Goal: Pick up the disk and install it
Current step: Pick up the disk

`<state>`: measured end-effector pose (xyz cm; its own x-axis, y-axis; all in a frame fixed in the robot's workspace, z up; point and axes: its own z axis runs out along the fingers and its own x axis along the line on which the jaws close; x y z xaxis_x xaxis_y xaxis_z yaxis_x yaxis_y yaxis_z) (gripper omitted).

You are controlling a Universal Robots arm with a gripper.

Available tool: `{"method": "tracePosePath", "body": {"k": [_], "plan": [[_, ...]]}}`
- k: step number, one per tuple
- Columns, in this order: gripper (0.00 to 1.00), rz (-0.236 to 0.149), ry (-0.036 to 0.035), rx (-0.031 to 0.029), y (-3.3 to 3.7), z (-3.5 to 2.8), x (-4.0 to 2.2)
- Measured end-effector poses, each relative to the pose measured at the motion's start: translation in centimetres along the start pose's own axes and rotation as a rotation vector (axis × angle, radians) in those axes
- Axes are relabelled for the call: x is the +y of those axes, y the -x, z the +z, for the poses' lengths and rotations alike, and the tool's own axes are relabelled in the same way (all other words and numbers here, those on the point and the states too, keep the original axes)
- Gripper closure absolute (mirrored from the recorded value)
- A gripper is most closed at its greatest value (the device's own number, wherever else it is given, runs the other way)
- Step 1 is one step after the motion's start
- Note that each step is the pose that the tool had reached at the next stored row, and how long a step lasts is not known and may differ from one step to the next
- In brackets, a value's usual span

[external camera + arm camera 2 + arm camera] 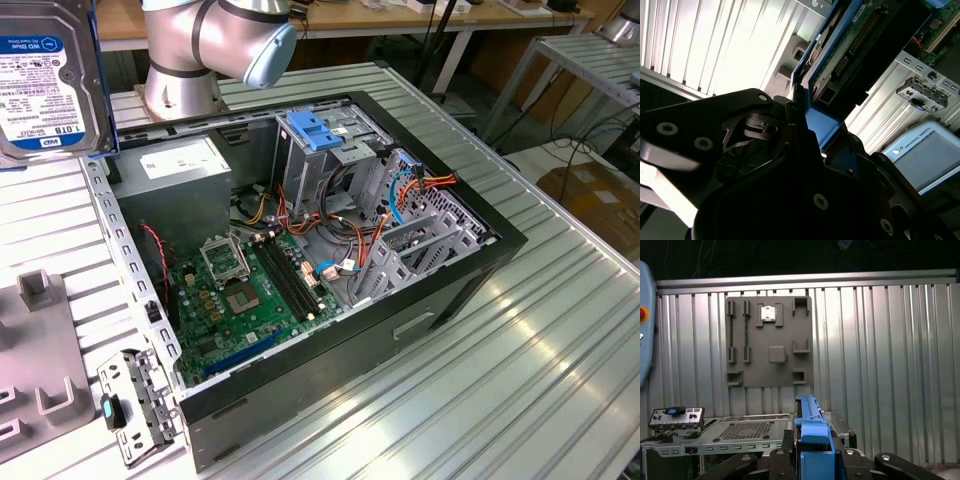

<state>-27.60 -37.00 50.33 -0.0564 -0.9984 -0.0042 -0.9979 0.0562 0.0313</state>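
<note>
First wrist view: the disk (810, 415) is seen on its edge, and its blue frame is clamped tight in the claw (815, 450). A grey tray (769, 347) with slots is seen lying flat on the table (890, 365) beyond it. In the exterior view, the disk is held up in the air at the exterior view's upper left, with its white and blue label turned to the camera. It is kept well apart from the open computer case (350, 250). Inside the case, a green board (240, 300) and a blue latch (315, 130) on a metal cage (330, 165) are seen.

Blown-out glare on table (700, 45), dark foreground
</note>
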Motion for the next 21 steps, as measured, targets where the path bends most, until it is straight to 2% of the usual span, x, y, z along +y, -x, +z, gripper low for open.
{"method": "tracePosePath", "body": {"k": [21], "plan": [[0.63, 0.006, -0.0001, -0.0002, -1.09, -0.03, -1.17]]}}
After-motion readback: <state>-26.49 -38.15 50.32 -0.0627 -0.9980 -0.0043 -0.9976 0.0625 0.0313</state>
